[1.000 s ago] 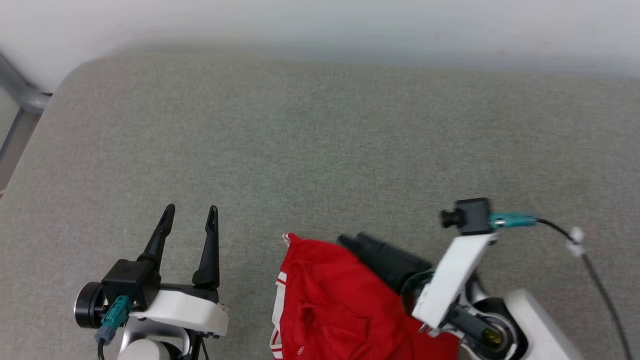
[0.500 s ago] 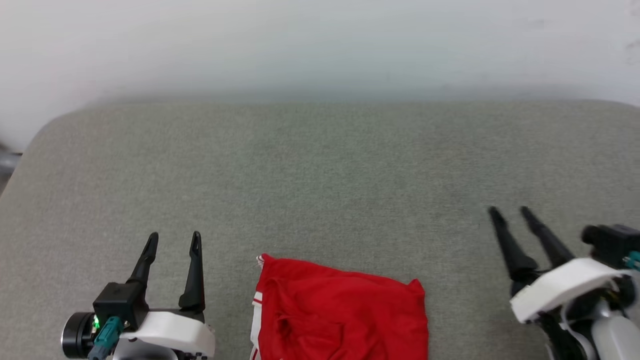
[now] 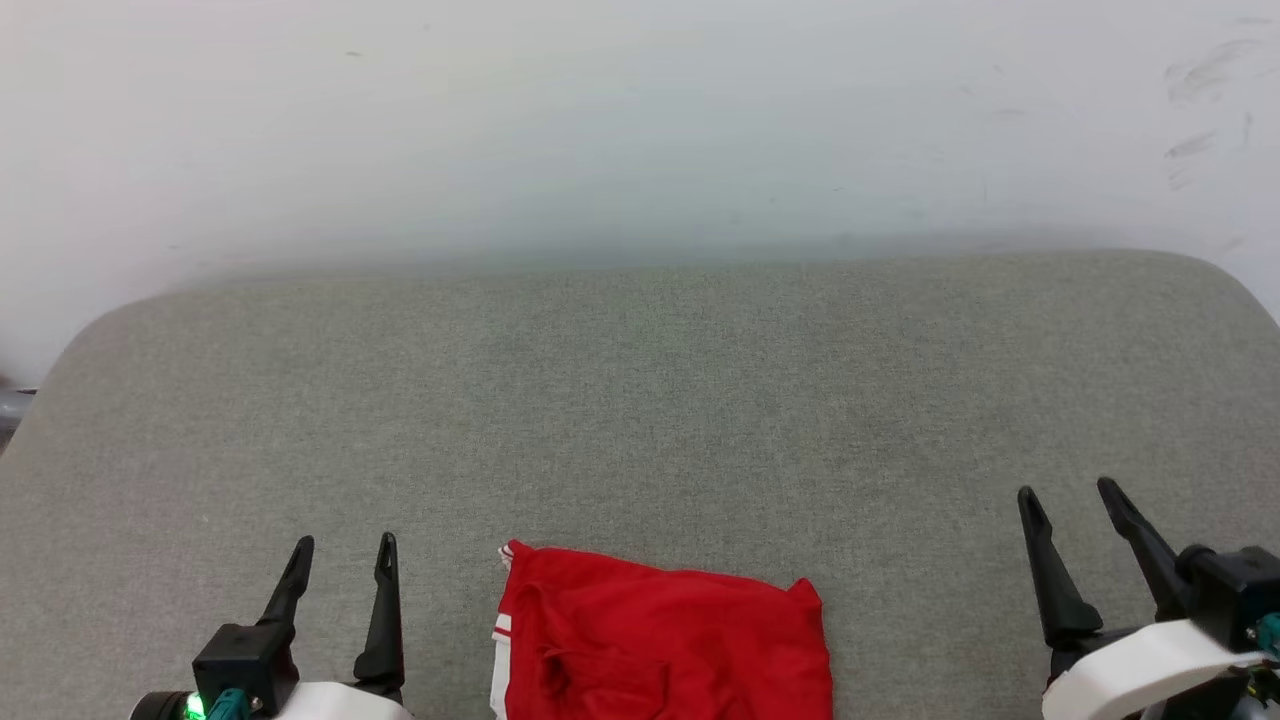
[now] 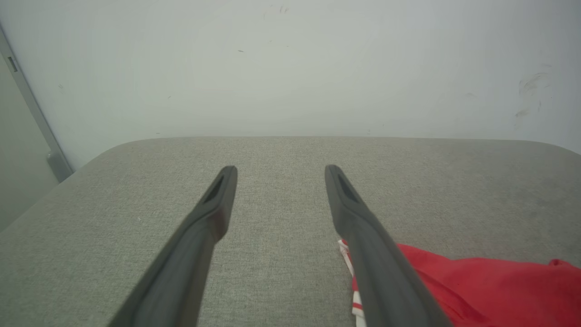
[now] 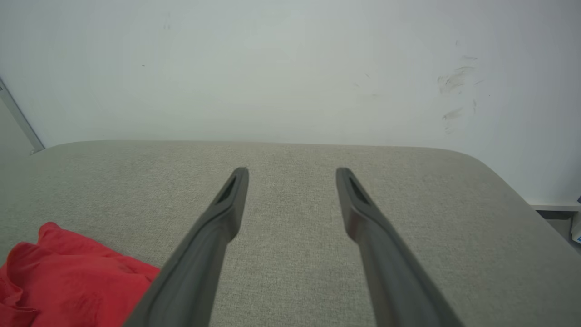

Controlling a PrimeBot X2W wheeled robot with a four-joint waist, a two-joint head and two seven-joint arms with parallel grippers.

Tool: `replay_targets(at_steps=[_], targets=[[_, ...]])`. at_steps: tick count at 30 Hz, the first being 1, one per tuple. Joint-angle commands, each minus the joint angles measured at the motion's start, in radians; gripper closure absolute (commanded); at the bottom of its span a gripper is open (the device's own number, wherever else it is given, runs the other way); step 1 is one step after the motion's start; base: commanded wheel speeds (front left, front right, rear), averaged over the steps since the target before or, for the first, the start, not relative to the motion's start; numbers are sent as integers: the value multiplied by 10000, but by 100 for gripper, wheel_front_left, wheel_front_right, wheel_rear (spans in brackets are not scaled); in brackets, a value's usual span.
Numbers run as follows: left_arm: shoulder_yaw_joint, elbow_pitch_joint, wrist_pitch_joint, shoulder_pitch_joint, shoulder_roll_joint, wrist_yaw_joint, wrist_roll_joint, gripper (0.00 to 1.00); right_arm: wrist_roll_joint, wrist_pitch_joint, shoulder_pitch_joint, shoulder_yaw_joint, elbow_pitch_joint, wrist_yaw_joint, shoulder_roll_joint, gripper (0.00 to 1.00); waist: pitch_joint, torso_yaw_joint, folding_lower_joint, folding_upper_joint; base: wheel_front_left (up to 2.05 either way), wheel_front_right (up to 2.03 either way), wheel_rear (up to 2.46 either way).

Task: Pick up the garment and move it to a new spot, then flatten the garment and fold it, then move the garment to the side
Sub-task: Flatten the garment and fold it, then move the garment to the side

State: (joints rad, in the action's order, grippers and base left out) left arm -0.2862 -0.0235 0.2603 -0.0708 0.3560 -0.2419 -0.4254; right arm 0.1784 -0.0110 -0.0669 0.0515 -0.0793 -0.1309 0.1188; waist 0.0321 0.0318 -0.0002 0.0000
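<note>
The garment point(image 3: 665, 640) is a bright red shirt with white striped trim on its left edge, lying folded on the grey cushion at the bottom middle of the head view. It also shows as red cloth at the lower right of the left wrist view point(image 4: 490, 286) and the lower left of the right wrist view point(image 5: 68, 281). My left gripper point(image 3: 343, 545) stands open to the garment's left, with nothing between its fingers. My right gripper point(image 3: 1072, 492) stands open well to the garment's right, also empty. Neither touches the cloth.
The grey fabric cushion point(image 3: 640, 400) spreads wide beyond the garment, with rounded far corners. A pale wall point(image 3: 640, 130) rises right behind it. A grey metal frame point(image 4: 32, 113) stands off the cushion's left side.
My right gripper has come off the garment and swung out to the right, open. The head camera has tilted up, so the whole scene sits lower in the picture. The garment lies still.
</note>
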Motion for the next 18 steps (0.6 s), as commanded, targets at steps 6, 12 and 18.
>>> replay_targets(at_steps=[6, 12, 18], targets=[[126, -232, 66, -133, -88, 28, -87, 0, -226, -368, -594, -24, -679, 6, -249, 0, 116, 7, 2, 0, 0, 0, 0], [227, -318, 67, -7, -189, 117, -86, 0, -35, -710, -729, 80, -836, 4, -390, 0, 114, -72, 2, 0, 0, 0, 0], [280, -296, 67, 305, -273, 270, 9, 0, 1006, -1455, -873, 229, -554, 4, -434, 0, -35, -315, 2, 0, 0, 0, 0]])
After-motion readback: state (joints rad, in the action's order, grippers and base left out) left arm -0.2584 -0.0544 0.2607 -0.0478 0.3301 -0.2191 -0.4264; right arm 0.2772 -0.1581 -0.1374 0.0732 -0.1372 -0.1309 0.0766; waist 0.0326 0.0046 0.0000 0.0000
